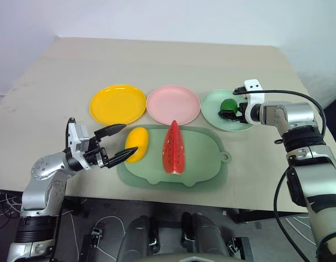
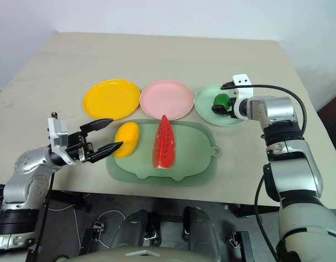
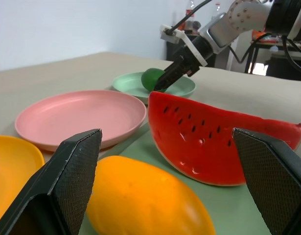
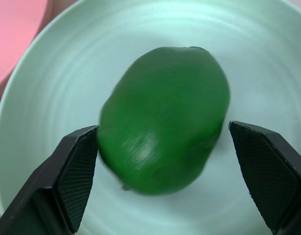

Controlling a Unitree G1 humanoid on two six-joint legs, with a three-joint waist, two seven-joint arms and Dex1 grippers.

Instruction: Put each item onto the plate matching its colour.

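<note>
Three plates are set in a row on the table — a yellow plate, a pink plate and a green plate. The green fruit is seen lying on the green plate, and the right hand is held over it with its fingers wide apart, one on each side, not gripping it. In front of the plates a big pale green mat is laid. The yellow mango and the red watermelon wedge are found on this mat, side by side. The left hand is held just beside the mango — its fingers are spread apart and nothing is held in them.
</note>
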